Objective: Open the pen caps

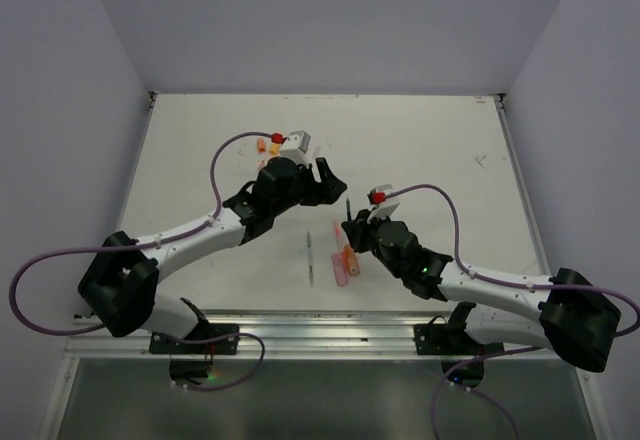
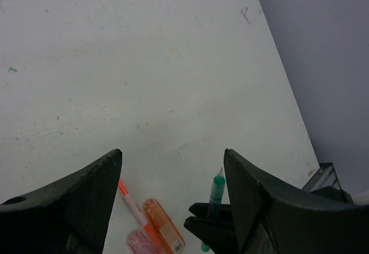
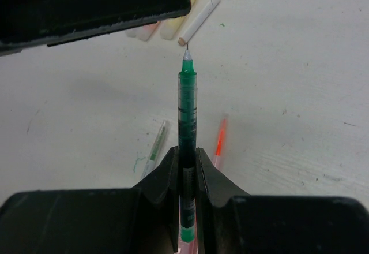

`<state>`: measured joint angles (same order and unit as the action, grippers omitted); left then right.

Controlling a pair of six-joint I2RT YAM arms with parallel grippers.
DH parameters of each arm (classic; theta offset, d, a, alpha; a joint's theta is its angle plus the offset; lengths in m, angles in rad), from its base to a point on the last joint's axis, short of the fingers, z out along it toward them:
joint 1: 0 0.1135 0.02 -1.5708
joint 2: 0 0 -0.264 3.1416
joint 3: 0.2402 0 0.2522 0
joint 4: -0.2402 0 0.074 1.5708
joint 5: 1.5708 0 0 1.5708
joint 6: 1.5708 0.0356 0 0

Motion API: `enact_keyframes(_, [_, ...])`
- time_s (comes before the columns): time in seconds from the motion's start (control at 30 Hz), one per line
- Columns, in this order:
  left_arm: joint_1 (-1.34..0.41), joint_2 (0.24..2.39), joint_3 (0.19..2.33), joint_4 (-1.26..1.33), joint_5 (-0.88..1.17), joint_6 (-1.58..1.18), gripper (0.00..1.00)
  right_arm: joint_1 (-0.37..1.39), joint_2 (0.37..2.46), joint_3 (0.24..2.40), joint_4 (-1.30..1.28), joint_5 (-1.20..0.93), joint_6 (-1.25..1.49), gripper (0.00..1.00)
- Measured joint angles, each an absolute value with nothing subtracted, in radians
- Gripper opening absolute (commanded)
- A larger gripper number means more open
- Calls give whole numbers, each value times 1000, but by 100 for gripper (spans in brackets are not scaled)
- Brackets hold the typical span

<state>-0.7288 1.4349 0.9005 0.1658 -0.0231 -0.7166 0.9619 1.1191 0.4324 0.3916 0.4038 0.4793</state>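
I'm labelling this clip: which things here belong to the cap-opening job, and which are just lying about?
Part of the job:
green pen, tip bare, in the right gripper
orange highlighter, pink highlighter, thin orange pen, white pen, all on the table
left gripper, open

Not part of it:
purple cables
metal rail at the near edge

The room is evenly lit from overhead with a soft, diffuse light, so the white table (image 1: pixel 420 140) looks bright with no hard glare, and only faint, blurry shadows lie beneath the arms. The top view is clear, though small items look grainy. In the left wrist view the left gripper (image 2: pixel 173 156) is dark, soft-edged and nearly featureless. In the right wrist view the green pen (image 3: pixel 187 104) is crisp, while the right gripper (image 3: pixel 185 153) blurs near the lens.
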Motion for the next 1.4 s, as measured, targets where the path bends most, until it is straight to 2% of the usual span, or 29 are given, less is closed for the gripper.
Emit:
enact_keyframes(0.2, [-795, 1376, 831, 192, -39, -767, 68, 962, 1119, 432, 374, 405, 492, 0])
enact_keyframes(0.73, [-866, 1422, 804, 248, -57, -806, 50, 962, 1126, 437, 366, 403, 498, 0])
enact_keyframes(0.93, [-881, 1455, 804, 250, -57, -820, 34, 962, 1127, 437, 366, 403, 498, 0])
enact_keyframes(1.03, [-886, 1460, 804, 259, -56, -826, 18, 962, 1129, 437, 366, 403, 498, 1])
enact_keyframes(1.1, [-891, 1462, 804, 267, -57, -828, 11, 962, 1135, 437, 368, 403, 498, 3])
enact_keyframes(1.17, [-892, 1467, 804, 268, -58, -827, 0, 962, 1139, 437, 368, 404, 497, 11])
enact_keyframes(1.23, [-892, 1475, 805, 269, -58, -827, 0, 962, 1142, 437, 364, 404, 497, 18])
enact_keyframes(1.33, [-892, 1482, 817, 253, -65, -819, 0, 961, 1143, 437, 364, 403, 496, 39])
enact_keyframes(1.37, [-892, 1487, 826, 242, -73, -813, 0, 961, 1143, 437, 368, 403, 494, 52])
enact_keyframes(1.4, [-892, 1493, 835, 232, -81, -803, 0, 961, 1143, 437, 372, 403, 495, 56])
